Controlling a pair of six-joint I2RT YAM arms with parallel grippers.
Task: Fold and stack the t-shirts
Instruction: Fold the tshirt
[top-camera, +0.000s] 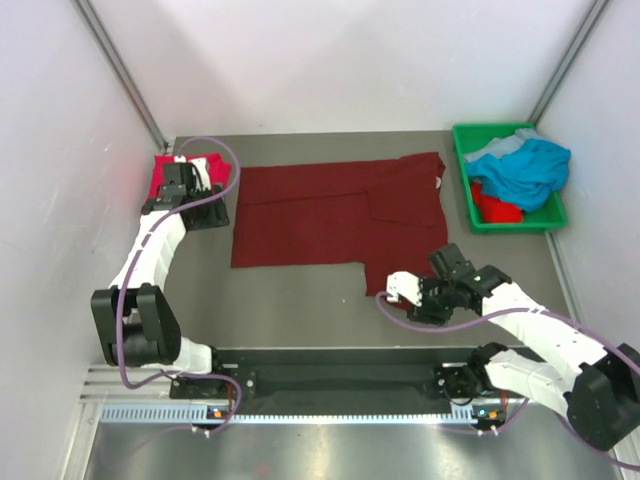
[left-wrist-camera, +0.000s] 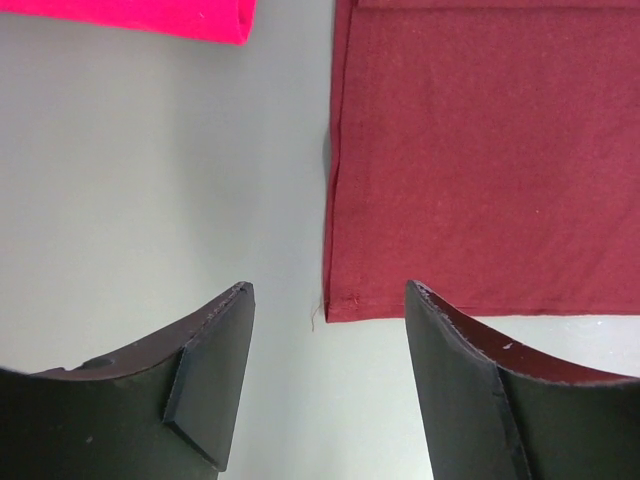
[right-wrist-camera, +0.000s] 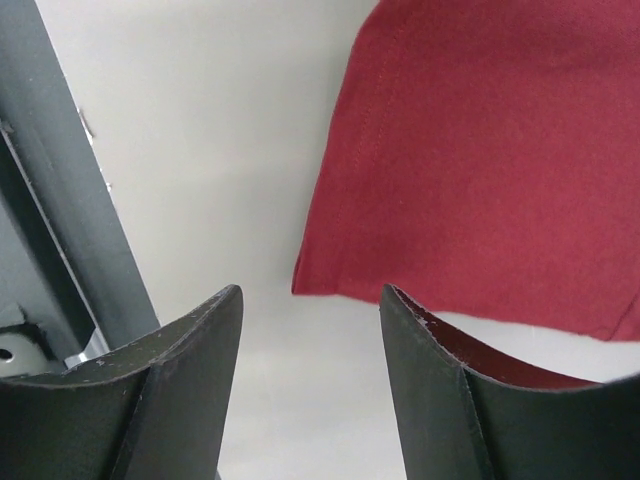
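**Maroon shirt spread flat, both claws open beside it**

The maroon shirt (top-camera: 320, 215) lies in the middle of the table (top-camera: 300, 300). It is mostly flat, with its far side folded over.

The left gripper (left-wrist-camera: 325, 385) hangs over the bare table just beside the shirt's left edge. Its fingers are apart with nothing between them. The folded red shirt (top-camera: 160, 180) sits in the far left corner, close behind this gripper.

The right gripper (right-wrist-camera: 310, 385) hovers near the shirt's near right corner. Its fingers are also apart and hold nothing.

The teal shirt (top-camera: 525, 165) is bunched in the green bin (top-camera: 510, 228) at the far right, lying on top of a red cloth (top-camera: 495, 208).
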